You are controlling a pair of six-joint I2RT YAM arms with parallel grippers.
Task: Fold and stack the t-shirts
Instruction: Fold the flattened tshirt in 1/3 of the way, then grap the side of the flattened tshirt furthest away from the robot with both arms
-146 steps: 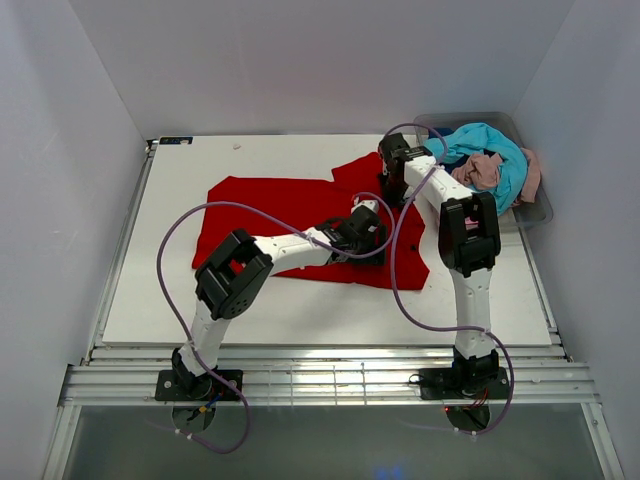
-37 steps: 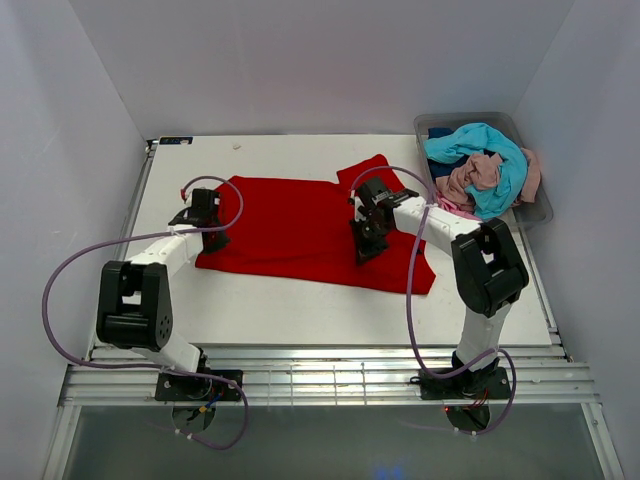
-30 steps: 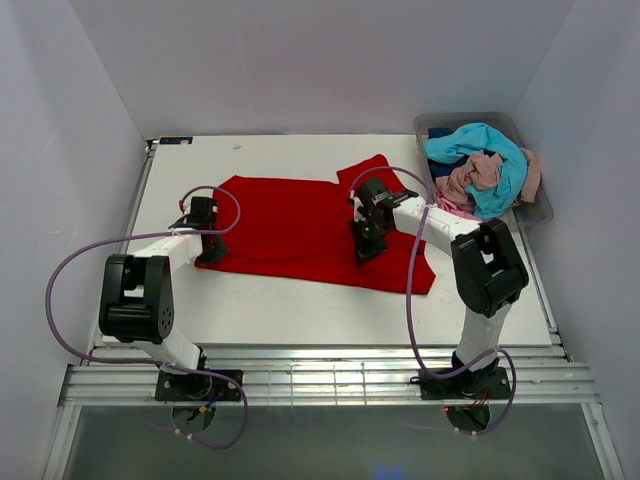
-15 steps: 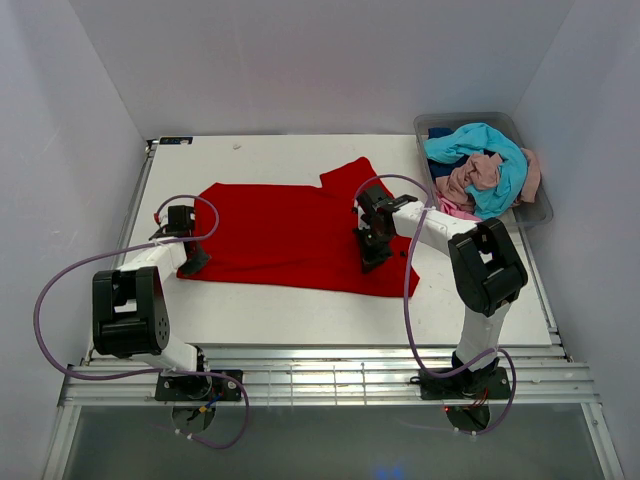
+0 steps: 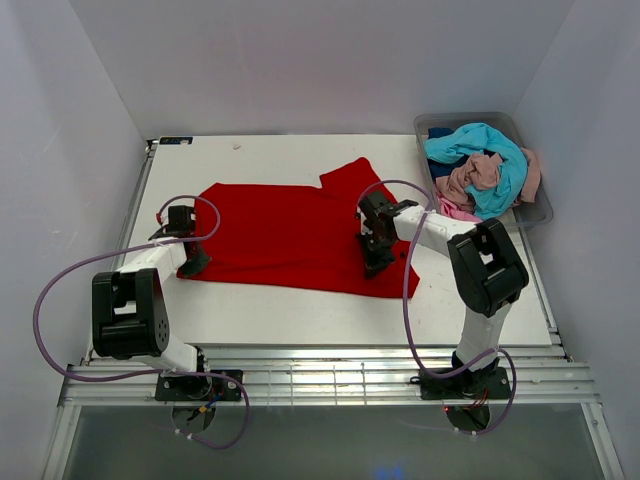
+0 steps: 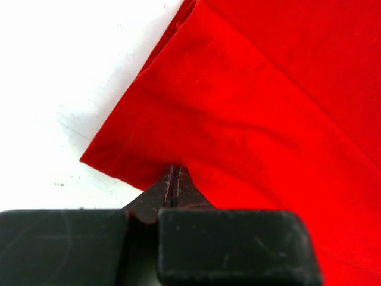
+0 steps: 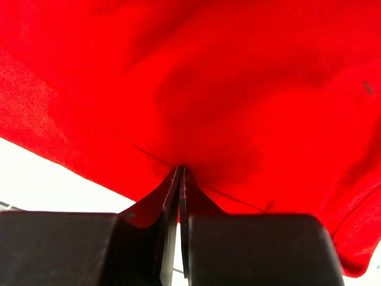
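1. On your left wrist view, the red t-shirt (image 6: 250, 107) runs off the top and right edges; only one hemmed corner shows.
2. On your right wrist view, it is cut off at the top and both sides.
3. From above, the tips of the left tool (image 5: 190, 262) and right tool (image 5: 375, 265) are too small to read.
4. The dark blue tee (image 5: 437, 133) lies mostly buried under the turquoise tee (image 5: 490, 145).

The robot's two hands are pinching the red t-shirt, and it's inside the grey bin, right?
No. The left hand and right hand do pinch the red t-shirt, but it lies spread on the table, not inside the grey bin. The top external view shows this.
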